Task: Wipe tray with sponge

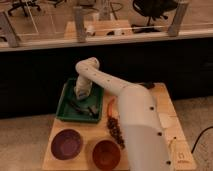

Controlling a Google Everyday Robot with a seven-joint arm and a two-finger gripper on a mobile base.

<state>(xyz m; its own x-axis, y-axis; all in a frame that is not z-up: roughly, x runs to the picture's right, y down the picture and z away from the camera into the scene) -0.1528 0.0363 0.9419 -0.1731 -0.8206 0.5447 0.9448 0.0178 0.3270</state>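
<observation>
1. The green tray [64, 108] lies at the back left corner of the wooden table [168, 106], directly under the gripper [81, 104], with its raised rim all round it.
2. The gripper is down inside the tray, near its middle, below the pale wrist. Whether it is clenched or released cannot be told, and the dark shapes on the tray floor beneath and just right of it are too blurred to name.
3. The white arm [107, 82] rises from the near right, bends at an elbow above the tray's far edge and drops steeply to the gripper, hiding part of the tray's right side.
4. Just right of the gripper, outside the tray's rim, a small orange piece [109, 106] lies on the table.
5. Nearer the camera and to the right of the gripper, a bunch of dark grapes lies along the wood beside the thick arm segment [145, 142].
6. 2 bowls sit in front of the tray, apart from it. The purple bowl [66, 144] is nearer the camera than the gripper and slightly left, and the orange-brown bowl [106, 153] is to the right of that.
7. Beyond the gripper is a dark wall topped by a ledge with grey posts [80, 24], and an office chair [150, 9] stands farther back.
</observation>
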